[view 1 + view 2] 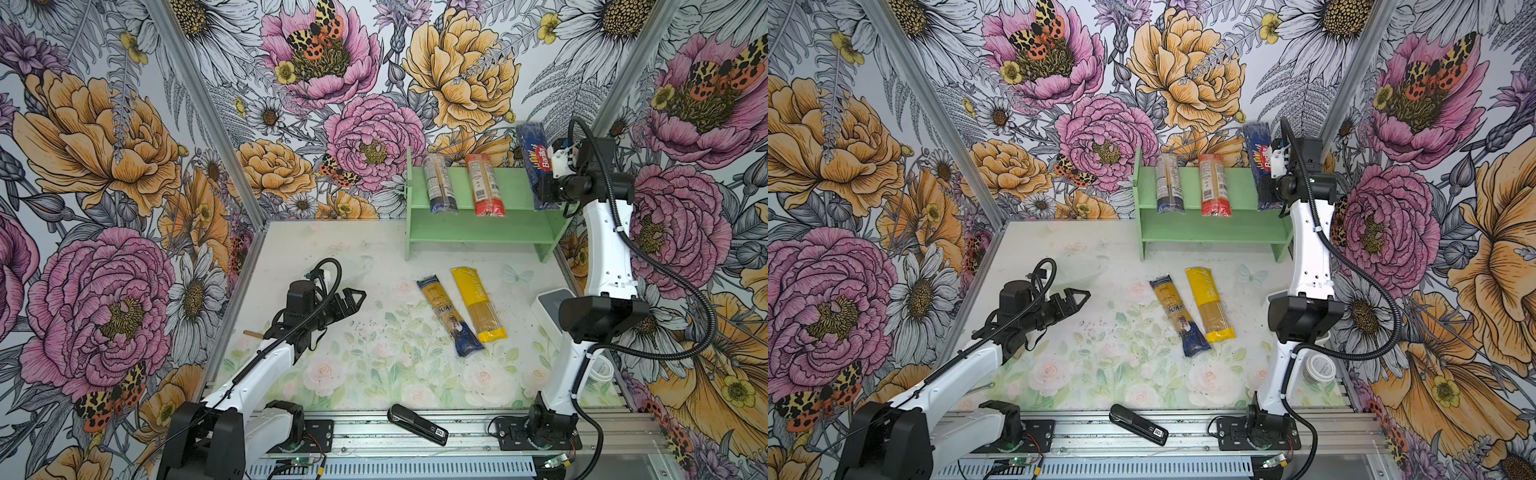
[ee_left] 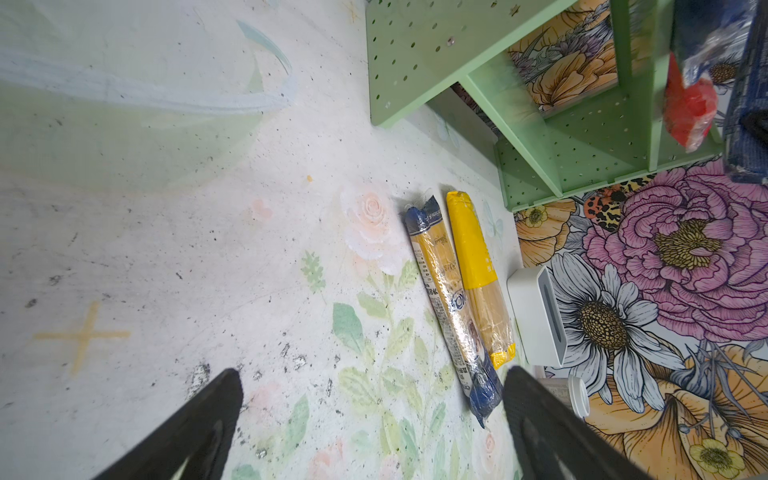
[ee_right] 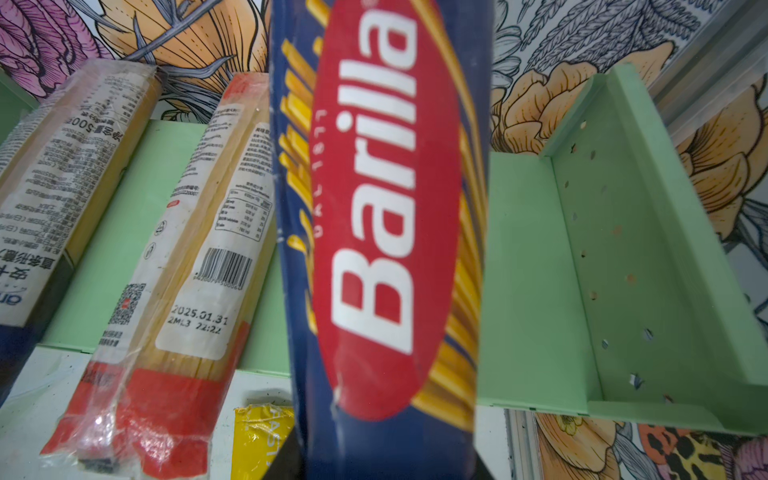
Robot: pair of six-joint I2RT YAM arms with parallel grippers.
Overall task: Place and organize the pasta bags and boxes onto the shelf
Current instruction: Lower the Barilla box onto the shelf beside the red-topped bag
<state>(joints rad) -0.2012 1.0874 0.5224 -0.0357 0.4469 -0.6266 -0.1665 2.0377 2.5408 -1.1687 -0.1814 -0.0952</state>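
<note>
My right gripper (image 1: 545, 189) clamps the dark blue Barilla pack (image 1: 533, 153) above the right end of the shelf (image 1: 498, 226). The blue-ended pack (image 1: 438, 183) and the red-ended pack (image 1: 484, 187) already lie on its top tier. The blue-gold pack (image 1: 446, 316) and the yellow pack (image 1: 478, 303) wait mid-table (image 1: 332, 374). My left gripper (image 1: 353, 297) hangs open.

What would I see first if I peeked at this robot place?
The giant pink and orange flowers all over the walls jump out first. Then the right gripper holds a dark blue Barilla pack at the right end of the green shelf, beside a red-ended pack and a blue-ended pack on top. A yellow pack and a blue-and-gold pack lie side by side on the table.
</note>
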